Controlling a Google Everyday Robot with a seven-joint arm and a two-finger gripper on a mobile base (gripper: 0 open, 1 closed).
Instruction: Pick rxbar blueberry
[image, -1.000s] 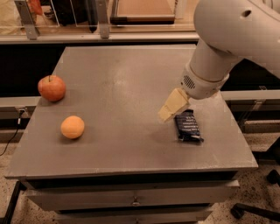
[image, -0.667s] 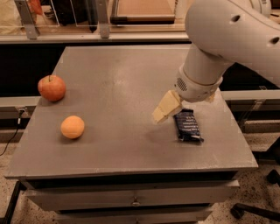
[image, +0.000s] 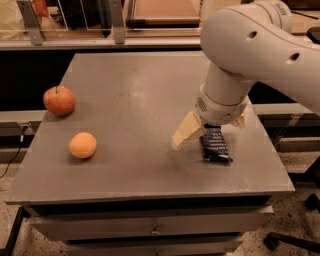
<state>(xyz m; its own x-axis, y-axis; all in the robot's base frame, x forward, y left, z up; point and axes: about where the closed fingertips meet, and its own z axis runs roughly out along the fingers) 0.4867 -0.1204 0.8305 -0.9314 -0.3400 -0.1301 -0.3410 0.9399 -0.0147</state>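
Observation:
The rxbar blueberry (image: 215, 145) is a dark navy-blue flat bar lying on the grey table (image: 135, 100) near its right front part. My gripper (image: 211, 130) hangs from the big white arm just above the bar's far end. It is open. One cream finger (image: 184, 134) points down to the left of the bar and the other (image: 239, 121) shows partly on the right, behind the wrist. The bar lies flat on the table and its far end is hidden by the wrist.
A red apple (image: 59, 100) sits at the table's left edge and an orange (image: 82, 145) lies in front of it. A shelf with racks (image: 115, 25) runs behind the table. A drawer front (image: 150, 227) is below the table's front edge.
The arm has swung lower and further over the table, so the gripper now sits closer above the bar with its left finger lower. The bar, apple and orange have not moved.

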